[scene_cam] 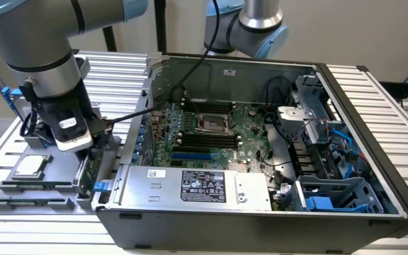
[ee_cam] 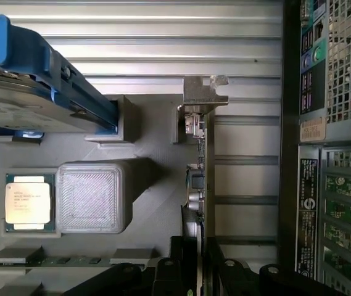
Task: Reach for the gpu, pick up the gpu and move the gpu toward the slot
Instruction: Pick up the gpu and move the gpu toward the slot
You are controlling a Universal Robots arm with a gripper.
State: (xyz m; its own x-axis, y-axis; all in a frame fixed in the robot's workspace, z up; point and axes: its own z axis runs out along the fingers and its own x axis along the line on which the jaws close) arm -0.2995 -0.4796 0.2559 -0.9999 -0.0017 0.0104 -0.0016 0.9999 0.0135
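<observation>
One claw (ee_cam: pixel 195 271) astride edge-on gpu (ee_cam: pixel 202 166), card partly hidden, grip impossible to tell.

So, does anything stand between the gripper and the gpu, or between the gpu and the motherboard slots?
Nothing visible lies between the gripper and the gpu; the gripper is right at the card's edge. Toward the slots, the computer case's wall rises between the gpu and the motherboard.
</observation>
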